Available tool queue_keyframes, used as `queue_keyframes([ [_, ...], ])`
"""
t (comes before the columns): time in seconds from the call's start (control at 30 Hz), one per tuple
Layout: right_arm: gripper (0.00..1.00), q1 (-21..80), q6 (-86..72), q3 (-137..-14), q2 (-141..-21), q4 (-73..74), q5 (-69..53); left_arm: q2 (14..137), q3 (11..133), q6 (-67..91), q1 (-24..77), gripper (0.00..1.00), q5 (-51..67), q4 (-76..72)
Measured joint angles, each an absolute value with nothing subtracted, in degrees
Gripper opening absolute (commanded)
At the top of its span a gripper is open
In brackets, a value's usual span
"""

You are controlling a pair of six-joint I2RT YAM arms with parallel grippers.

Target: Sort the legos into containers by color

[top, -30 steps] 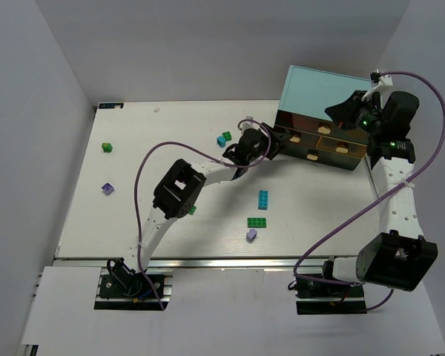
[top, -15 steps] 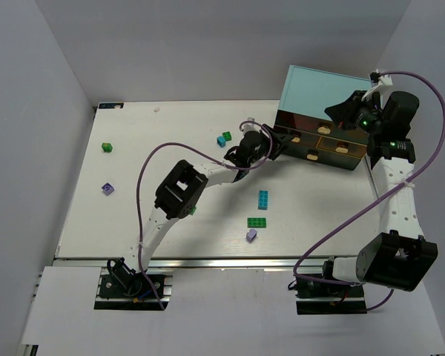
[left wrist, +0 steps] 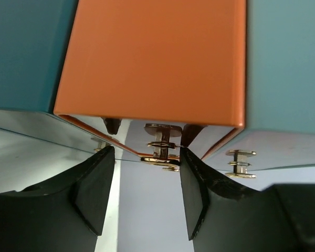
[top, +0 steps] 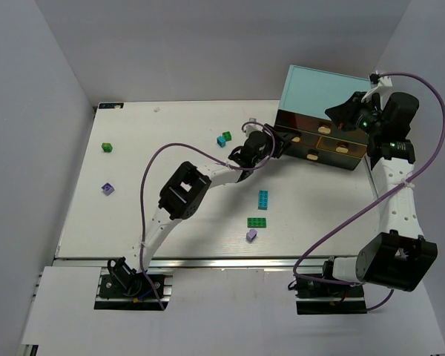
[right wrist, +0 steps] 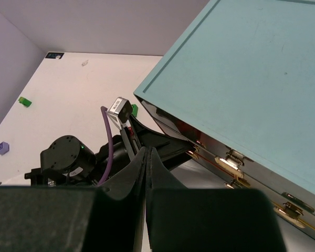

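Top external view: left arm reaching across the tabletop [top: 133, 215] to the left end of the teal cabinet [top: 322, 87], which sits at the upper right of the frame. The right arm is raised over the cabinet's right end.
Left end effector [left wrist: 144, 194]: jaws apart, holding nothing. In the left wrist view a drawer handle [left wrist: 161, 151] sits between the fingers, nearer the right-hand one. I cannot tell whether it touches.
Right end effector [right wrist: 146, 173]: fingers pressed together with nothing between them, hovering above the cabinet top, not at a drawer.
Drawers [top: 319, 146]: along the cabinet's front face, and they appear flush from above.
Legos: loose on the tabletop, and none that I can see is in a drawer.
Legos, left of frame: green brick [top: 107, 147] and lavender brick [top: 107, 188].
Legos, top centre: cyan-and-green pair [top: 224, 139], near the left wrist.
Legos, low centre: cyan brick [top: 262, 199], green plate [top: 256, 222] and lavender piece [top: 251, 235], in a column.
Step in hand (judgement): opening a drawer before any brick goes in. The sorting looks barely begun.
Next move (judgement): recentre on the handle, close squarely, then pull straight back along the drawer's run. The handle is small and off-centre in the gap, so a slip is the risk.
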State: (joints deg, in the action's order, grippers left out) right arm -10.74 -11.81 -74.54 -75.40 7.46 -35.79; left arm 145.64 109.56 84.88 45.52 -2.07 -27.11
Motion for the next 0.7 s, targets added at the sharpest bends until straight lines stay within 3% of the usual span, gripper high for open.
queue_keyframes([
  [0.23,0.00,-10.90,-11.81,-74.13,-75.22,7.49,-35.79,145.88,110.24,86.91,46.11,0.57,-4.01,-26.89],
  [0.5,0.00,-10.90,-11.79,-74.11,-74.63,7.49,-35.79,145.95,110.45,88.84,46.41,0.30,-4.89,-27.99],
  [0.7,0.00,-10.92,-11.79,-74.06,-74.61,7.49,-35.79,145.58,106.76,89.89,46.52,0.23,-4.89,-32.86],
])
